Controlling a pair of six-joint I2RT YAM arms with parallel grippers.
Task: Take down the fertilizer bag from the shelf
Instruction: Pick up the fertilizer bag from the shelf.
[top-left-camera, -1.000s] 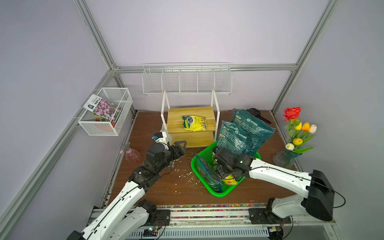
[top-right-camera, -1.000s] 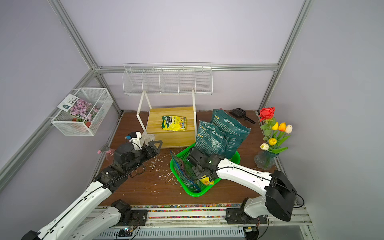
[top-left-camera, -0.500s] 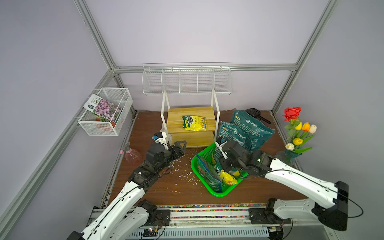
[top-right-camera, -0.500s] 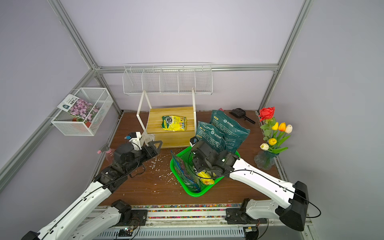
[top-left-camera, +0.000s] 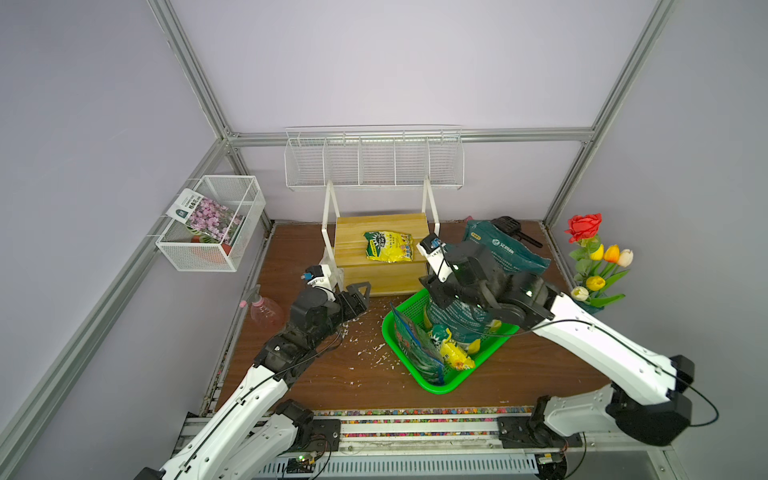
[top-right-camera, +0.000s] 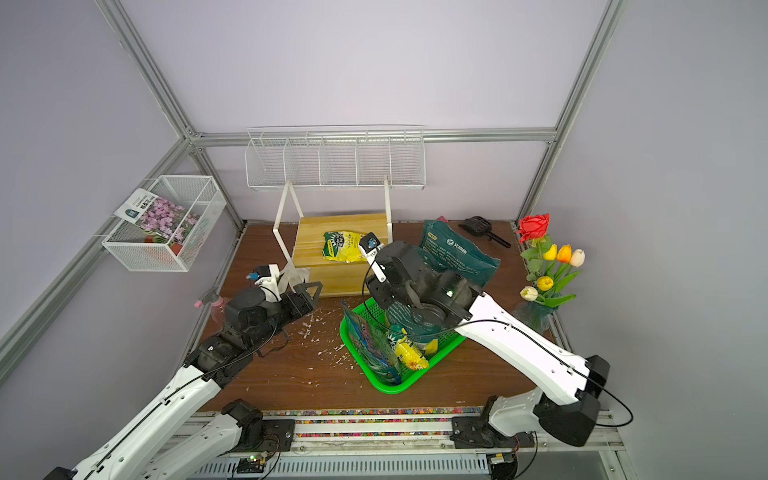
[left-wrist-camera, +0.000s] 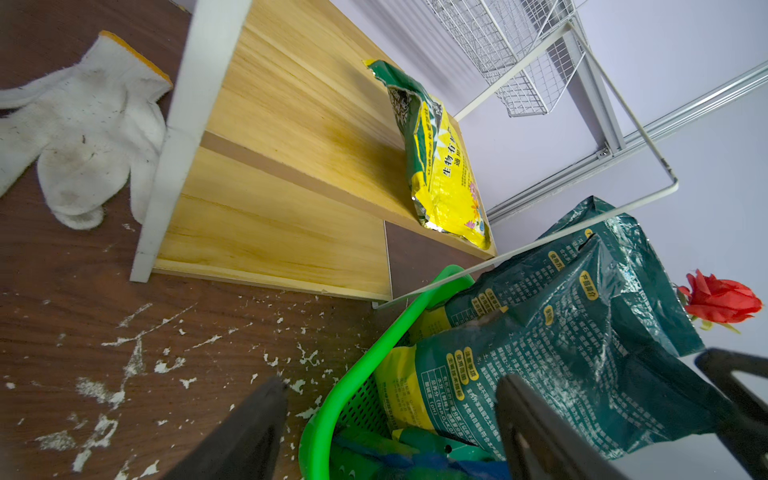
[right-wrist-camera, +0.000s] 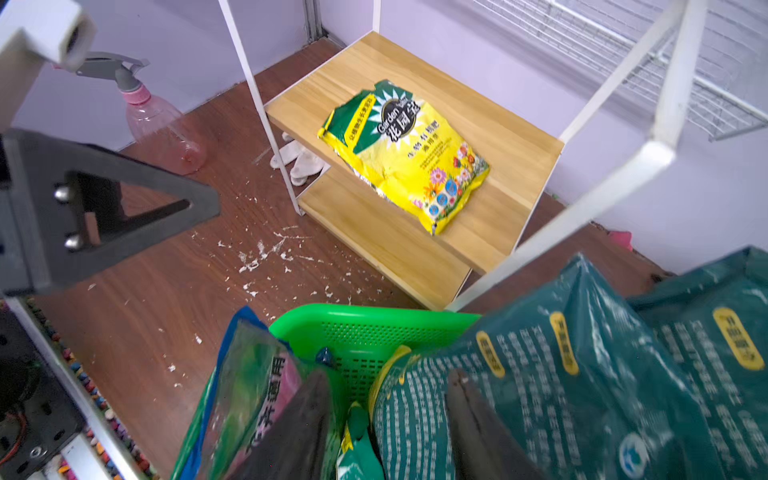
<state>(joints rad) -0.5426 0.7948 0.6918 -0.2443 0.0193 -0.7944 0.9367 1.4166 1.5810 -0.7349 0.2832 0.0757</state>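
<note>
Yellow fertilizer bag (right-wrist-camera: 403, 153) labelled "Garden".

You're looking into a booth with pale lilac walls (top-left-camera: 415, 62) under soft, even light. Grey aluminium posts (top-left-camera: 189, 66) run up the corners, and a matching rail (top-left-camera: 519, 135) crosses the back wall. The floor is a dark brown wood-grain board (top-left-camera: 353, 390), littered near its middle with white flecks (top-left-camera: 370, 351). On the back wall you have a white wire compartment rack (top-left-camera: 374, 166); on the left wall, a white wire-mesh basket (top-left-camera: 203, 259). A strip of coloured beads (top-left-camera: 415, 412) edges the front.
</note>
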